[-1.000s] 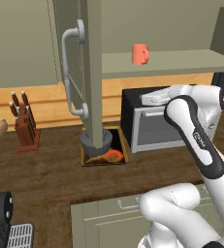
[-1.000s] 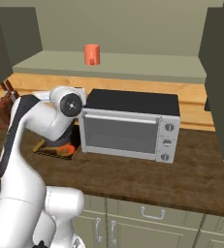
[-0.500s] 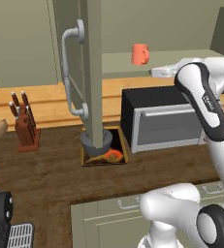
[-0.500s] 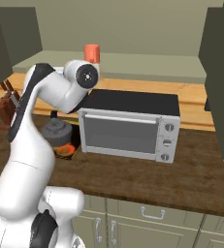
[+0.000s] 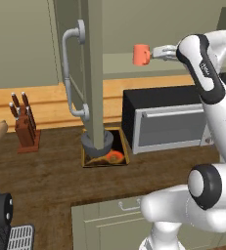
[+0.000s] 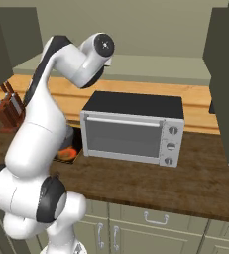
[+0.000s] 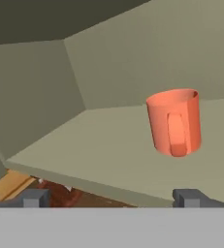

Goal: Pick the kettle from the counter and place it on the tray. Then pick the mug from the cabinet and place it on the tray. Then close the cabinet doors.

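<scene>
cabinet [image 7: 108,145] shelf; mug [image 7: 174,122] upright | gripper [image 7: 112,196] spread, seemingly short of it

**Clearance inside the open cabinet and over the tabletop**

The pincer [image 5: 156,52], jaws spread wide, hangs at the mouth of the cabinet [image 7: 108,58], level with its inner shelf [image 7: 84,150]. Bare shelf lies between the pincer and the mug [image 7: 175,121], which stands upright with its handle facing the hand; open shelf extends to the mug's left as far as the cabinet's side wall. Below the shelf, the microwave [image 5: 166,118] occupies the tabletop [image 5: 51,168] under the arm. An open cabinet door [image 5: 94,73] with its curved handle [image 5: 71,73] stands edge-on above the tray [image 5: 104,155], screening part of it. A knife block [image 5: 25,127] stands well apart to the left.
</scene>
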